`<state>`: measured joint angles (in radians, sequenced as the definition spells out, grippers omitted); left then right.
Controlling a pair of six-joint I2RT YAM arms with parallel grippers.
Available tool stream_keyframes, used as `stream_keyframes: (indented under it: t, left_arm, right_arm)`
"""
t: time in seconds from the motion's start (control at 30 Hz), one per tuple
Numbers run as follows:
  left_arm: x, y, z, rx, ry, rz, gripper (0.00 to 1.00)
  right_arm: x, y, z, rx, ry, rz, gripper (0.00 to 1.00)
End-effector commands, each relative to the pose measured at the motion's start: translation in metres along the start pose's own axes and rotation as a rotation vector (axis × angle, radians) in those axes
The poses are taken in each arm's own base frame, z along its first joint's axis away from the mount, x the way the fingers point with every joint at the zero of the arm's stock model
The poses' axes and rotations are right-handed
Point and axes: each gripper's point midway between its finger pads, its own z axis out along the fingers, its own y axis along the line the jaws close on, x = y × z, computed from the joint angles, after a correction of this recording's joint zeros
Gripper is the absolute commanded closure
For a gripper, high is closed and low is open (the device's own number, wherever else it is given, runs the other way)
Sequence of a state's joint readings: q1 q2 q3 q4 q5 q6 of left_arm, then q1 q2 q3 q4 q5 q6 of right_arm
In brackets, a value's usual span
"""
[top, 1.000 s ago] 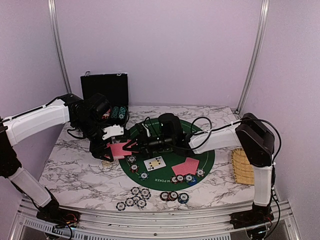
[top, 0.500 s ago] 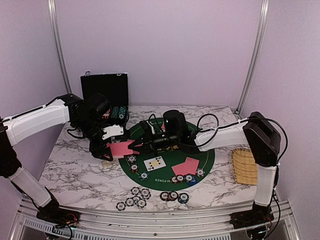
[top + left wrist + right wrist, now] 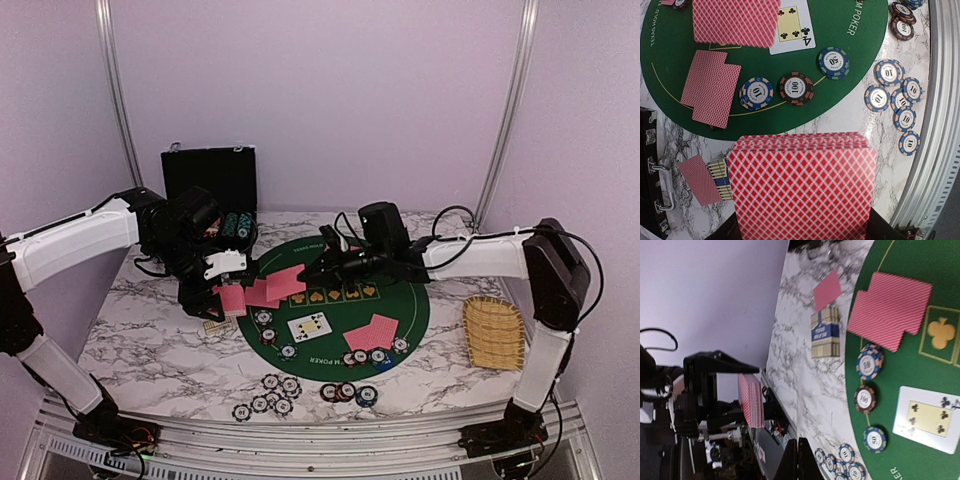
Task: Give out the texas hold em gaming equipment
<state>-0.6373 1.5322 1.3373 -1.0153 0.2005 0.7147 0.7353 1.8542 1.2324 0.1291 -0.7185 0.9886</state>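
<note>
My left gripper (image 3: 228,298) is shut on a deck of red-backed playing cards (image 3: 802,185) held over the marble at the left rim of the green felt mat (image 3: 400,300). In the right wrist view that deck (image 3: 751,400) shows edge-on. Over the felt, my right gripper (image 3: 312,272) is shut with one red-backed card (image 3: 287,282) at its fingertips, and its jaws (image 3: 799,445) are pressed together. Two overlapping cards (image 3: 262,293) lie face down beneath. A face-up four of clubs (image 3: 310,326) and another face-down pair (image 3: 372,331) lie on the felt. Poker chips (image 3: 275,392) sit near the front edge.
A black hinged case (image 3: 210,178) stands open at the back left. A woven yellow tray (image 3: 493,332) sits at the right. A card box (image 3: 213,326) and a loose card (image 3: 696,179) lie on the marble by the left gripper. More chips (image 3: 347,392) edge the felt.
My right gripper has closed at the deck and pulled away to the right with one card. The left gripper and deck have stayed put.
</note>
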Motion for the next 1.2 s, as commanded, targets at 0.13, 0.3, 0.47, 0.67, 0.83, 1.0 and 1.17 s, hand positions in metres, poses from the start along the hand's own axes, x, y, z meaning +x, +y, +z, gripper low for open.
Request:
stream_keyframes:
  t: [0.13, 0.3, 0.47, 0.67, 0.83, 1.0, 1.17]
  left_arm:
    - [0.004, -0.004, -0.005, 0.001, 0.006, -0.005, 1.00]
    - [0.005, -0.004, -0.004, 0.004, 0.008, -0.009, 1.00]
    - [0.006, -0.006, -0.006, 0.000, 0.004, -0.009, 1.00]
    - [0.008, -0.007, -0.007, -0.002, 0.002, -0.011, 1.00]
    - [0.009, -0.007, -0.007, -0.002, 0.002, -0.011, 1.00]
    - [0.009, -0.007, -0.006, 0.003, 0.004, -0.013, 1.00]
    - [0.010, -0.006, -0.007, -0.004, 0.005, -0.013, 1.00]
  right_arm:
    - [-0.056, -0.048, -0.056, 0.640, -0.054, -0.407, 1.00]
    - [-0.078, -0.060, -0.062, 0.957, -0.060, -0.640, 1.00]
    - [-0.087, -0.064, -0.057, 1.289, -0.052, -0.892, 1.00]
    - [-0.090, -0.068, -0.050, 1.457, -0.064, -1.081, 1.00]
    - [-0.079, -0.076, -0.031, 1.484, -0.017, -1.211, 1.00]
    - [-0.061, -0.094, -0.004, 1.405, 0.061, -1.253, 1.00]
    - [-0.049, -0.108, 0.015, 1.337, 0.115, -1.282, 1.00]
